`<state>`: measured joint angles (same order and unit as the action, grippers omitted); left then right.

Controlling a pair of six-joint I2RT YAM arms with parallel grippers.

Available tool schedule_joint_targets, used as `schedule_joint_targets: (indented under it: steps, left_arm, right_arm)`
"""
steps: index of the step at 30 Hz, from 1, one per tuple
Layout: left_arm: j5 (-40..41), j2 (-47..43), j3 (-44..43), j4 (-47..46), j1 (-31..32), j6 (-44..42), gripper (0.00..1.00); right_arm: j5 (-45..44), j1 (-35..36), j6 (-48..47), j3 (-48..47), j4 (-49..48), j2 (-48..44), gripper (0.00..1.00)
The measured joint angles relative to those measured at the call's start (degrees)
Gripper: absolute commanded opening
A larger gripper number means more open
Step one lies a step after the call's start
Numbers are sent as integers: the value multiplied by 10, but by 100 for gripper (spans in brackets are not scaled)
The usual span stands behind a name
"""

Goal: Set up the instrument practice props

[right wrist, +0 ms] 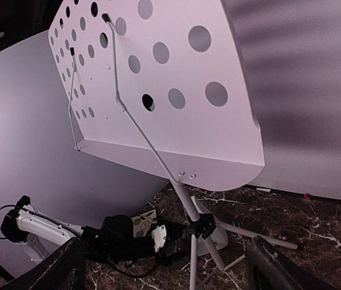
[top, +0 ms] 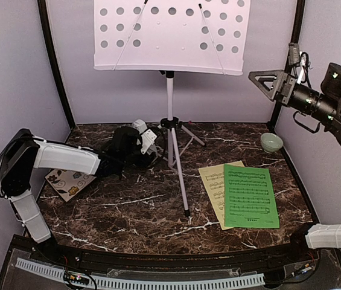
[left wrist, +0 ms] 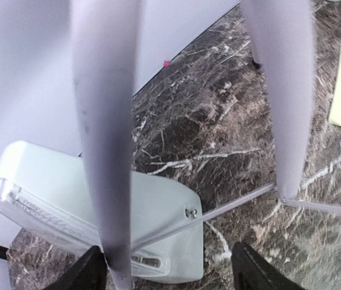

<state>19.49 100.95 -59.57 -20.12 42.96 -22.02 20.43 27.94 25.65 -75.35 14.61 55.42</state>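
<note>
Left gripper [left wrist: 170, 273] is spread beside a music stand [top: 170, 103] leg; the metronome [left wrist: 55, 199] lies ungripped just beyond. Right gripper [top: 265, 80] is moving, spread, at 2 o'clock.

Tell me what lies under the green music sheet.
Under the green music sheet lies a pale-yellow music sheet, flat on the dark marble table. Only its left strip and part of its top edge show. The rest is covered, so whatever else is beneath cannot be seen.
</note>
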Motion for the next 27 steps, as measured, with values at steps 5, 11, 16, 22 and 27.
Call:
schedule_joint_targets:
  steps: [5,11,16,22,27]
  left_arm:
    - [-31,-67,46,28,7,36,84]
    - [-71,-131,71,48,20,83,83]
    - [-96,-174,103,70,49,123,82]
    - [-138,-209,138,82,79,180,79]
    - [-192,-203,138,79,103,219,76]
  right_arm:
    - [-43,0,39,56,31,-15,88]
    - [-112,-5,83,121,106,-9,88]
    - [-125,-61,112,185,169,3,86]
    - [-97,-170,136,281,207,2,85]
    - [-82,-240,129,342,221,4,82]
